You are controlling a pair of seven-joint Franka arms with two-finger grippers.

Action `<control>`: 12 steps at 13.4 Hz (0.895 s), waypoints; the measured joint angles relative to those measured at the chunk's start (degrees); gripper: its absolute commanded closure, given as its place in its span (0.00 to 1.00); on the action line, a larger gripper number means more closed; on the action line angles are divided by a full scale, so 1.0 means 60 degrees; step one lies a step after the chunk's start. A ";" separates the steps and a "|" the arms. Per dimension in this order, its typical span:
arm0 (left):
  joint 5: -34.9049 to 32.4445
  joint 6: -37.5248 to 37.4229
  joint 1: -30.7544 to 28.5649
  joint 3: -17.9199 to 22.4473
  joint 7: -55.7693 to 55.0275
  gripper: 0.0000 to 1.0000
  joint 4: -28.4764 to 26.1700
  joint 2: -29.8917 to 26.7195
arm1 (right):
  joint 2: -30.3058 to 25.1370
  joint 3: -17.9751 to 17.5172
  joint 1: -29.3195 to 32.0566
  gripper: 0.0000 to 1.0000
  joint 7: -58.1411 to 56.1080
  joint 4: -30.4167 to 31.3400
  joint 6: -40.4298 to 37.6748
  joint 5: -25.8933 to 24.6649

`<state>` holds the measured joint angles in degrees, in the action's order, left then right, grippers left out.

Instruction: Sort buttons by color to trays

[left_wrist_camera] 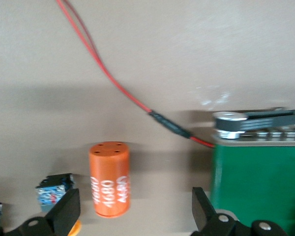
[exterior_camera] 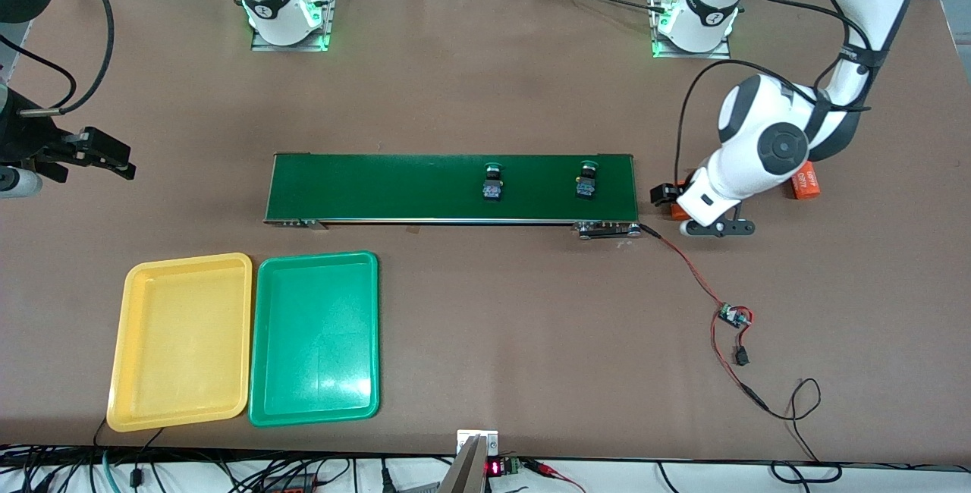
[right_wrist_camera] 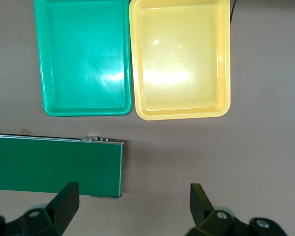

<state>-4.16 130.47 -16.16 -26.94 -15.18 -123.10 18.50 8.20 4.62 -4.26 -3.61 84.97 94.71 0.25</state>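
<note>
Two green-capped buttons (exterior_camera: 494,182) (exterior_camera: 586,179) lie on the dark green conveyor belt (exterior_camera: 379,186), toward the left arm's end. The yellow tray (exterior_camera: 182,341) and green tray (exterior_camera: 315,337) sit side by side nearer the front camera, both bare; the right wrist view shows the green tray (right_wrist_camera: 83,54) and yellow tray (right_wrist_camera: 179,59) too. My left gripper (exterior_camera: 677,203) (left_wrist_camera: 135,211) hangs open just off the belt's end, over an orange cylinder (left_wrist_camera: 109,179). A dark-bodied button (left_wrist_camera: 54,189) lies beside one finger (left_wrist_camera: 66,211). My right gripper (exterior_camera: 98,152) (right_wrist_camera: 132,204) waits open.
A second orange cylinder (exterior_camera: 806,180) lies under the left arm's elbow. A red wire (exterior_camera: 686,265) runs from the belt's end (left_wrist_camera: 258,182) to a small circuit board (exterior_camera: 733,316). The belt's other end (right_wrist_camera: 54,167) shows under the right gripper.
</note>
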 measured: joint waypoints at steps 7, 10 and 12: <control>0.0000 0.0009 -0.0249 0.0073 0.0241 0.00 -0.0035 0.1023 | 0.0037 0.0013 0.0042 0.00 0.0000 0.0000 0.0035 -0.0007; -0.0074 0.0020 -0.0251 0.0124 0.0282 0.00 -0.0035 0.1195 | 0.0037 0.0025 0.0050 0.00 0.0000 0.0000 0.0035 -0.0008; -0.0353 0.0020 -0.0267 0.0193 0.0338 0.05 -0.0035 0.1297 | 0.0038 0.0032 0.0055 0.00 0.0000 0.0002 0.0032 -0.0008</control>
<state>-6.27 130.60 -17.77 -25.78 -13.15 -123.31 26.28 8.43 4.81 -3.93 -3.61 84.99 94.90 0.21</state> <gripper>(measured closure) 0.000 0.000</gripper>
